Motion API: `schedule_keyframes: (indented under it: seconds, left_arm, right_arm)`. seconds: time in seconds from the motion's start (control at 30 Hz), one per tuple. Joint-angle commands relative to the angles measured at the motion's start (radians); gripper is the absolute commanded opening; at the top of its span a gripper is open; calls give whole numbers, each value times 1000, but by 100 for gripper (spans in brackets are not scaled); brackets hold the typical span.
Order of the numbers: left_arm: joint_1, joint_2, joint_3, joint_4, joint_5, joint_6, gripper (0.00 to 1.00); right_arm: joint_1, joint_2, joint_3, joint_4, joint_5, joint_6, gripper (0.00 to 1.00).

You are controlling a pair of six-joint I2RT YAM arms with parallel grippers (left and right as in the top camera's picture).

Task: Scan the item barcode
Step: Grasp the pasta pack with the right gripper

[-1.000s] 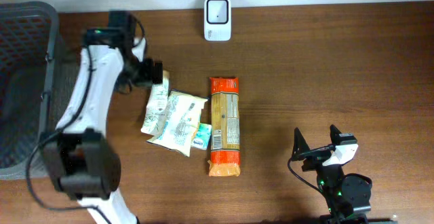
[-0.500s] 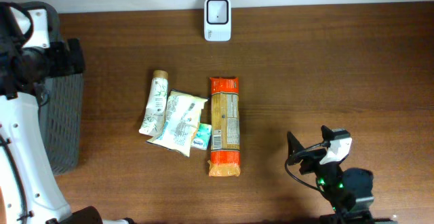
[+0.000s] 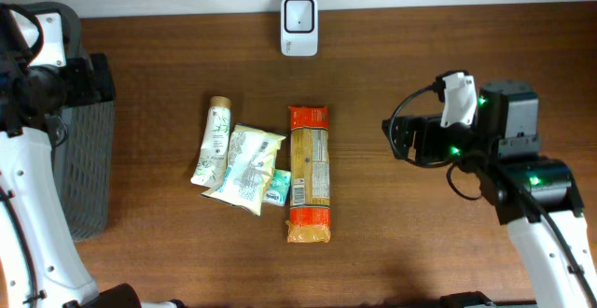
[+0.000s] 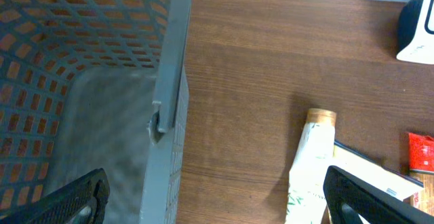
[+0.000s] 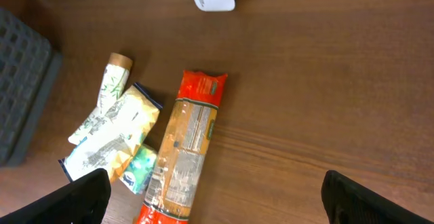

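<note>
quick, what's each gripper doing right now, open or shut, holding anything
left gripper: open, holding nothing, above the basket rim
right gripper: open, holding nothing

left fingers (image 4: 68,200) wide apart, empty | right fingers (image 5: 369,200) wide apart, empty

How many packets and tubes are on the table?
4: a white tube with a tan cap leftmost, a white-and-green crinkly pouch beside it, a small teal packet at the pouch's lower corner, a long orange pasta bag rightmost. More could hide underneath.
</note>
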Motion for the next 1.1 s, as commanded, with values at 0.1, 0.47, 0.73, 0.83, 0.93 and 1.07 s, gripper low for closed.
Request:
schedule_keyframes:
  seconds: [0.1,0.47,0.73,0.83,0.93,1.07]
  left_arm:
    - [3,-8,13,-1,11,13,99]
    - [3,-8,13,-1,11,13,99]
    - [3,-8,13,-1,11,13,99]
    - [3,-8,13,-1,11,13,99]
    - [3,-8,13,-1,11,13,99]
    - [3,-8,13,-1,10,13,99]
  right_arm:
    - [29,232,21,18,-212,-3,93]
    - [156,830,21,245,-443,8,75]
    - [181,935,21,339,-488,77,67]
    - [250,945,21,351,-345,237,50]
    - [280,948,21,371,-300,294,32]
    - [279,943,28,401,-358,308,11]
